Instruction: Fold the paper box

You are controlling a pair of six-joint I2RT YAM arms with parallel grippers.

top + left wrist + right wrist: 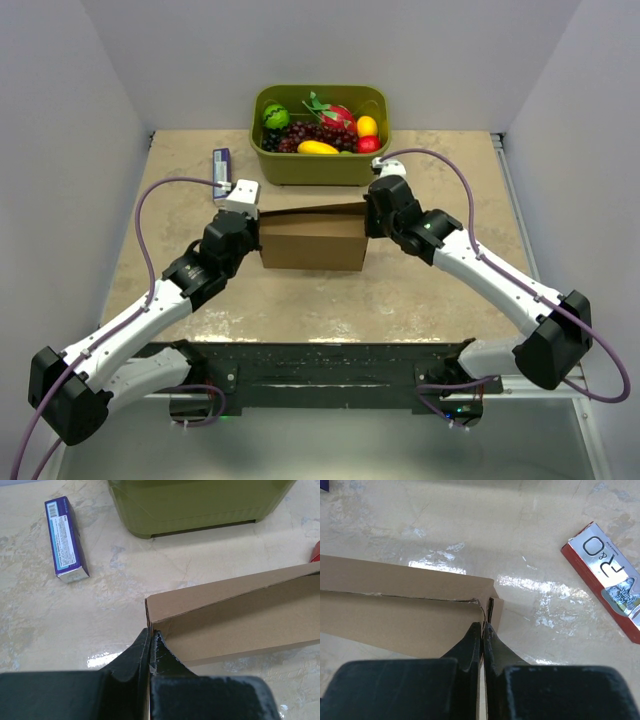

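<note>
The paper box (pixel 312 238) is brown cardboard, held up over mid-table in front of the green tub. My left gripper (pixel 250 213) is shut on the box's left end wall; in the left wrist view its tips (pixel 151 634) pinch the thin cardboard edge of the box (pixel 240 620), one finger inside and one outside. My right gripper (pixel 370 210) is shut on the box's right end wall; in the right wrist view its tips (pixel 483 626) clamp the cardboard at the corner of the box (pixel 405 615). The box's long walls stand up, and its inside is partly hidden.
An olive-green tub (pixel 320 133) of fruit stands just behind the box. A purple carton (pixel 221 165) lies left of the tub and shows as the purple carton (pixel 66 539) in the left wrist view. A red and silver carton (pixel 610 575) lies on the table right of the box.
</note>
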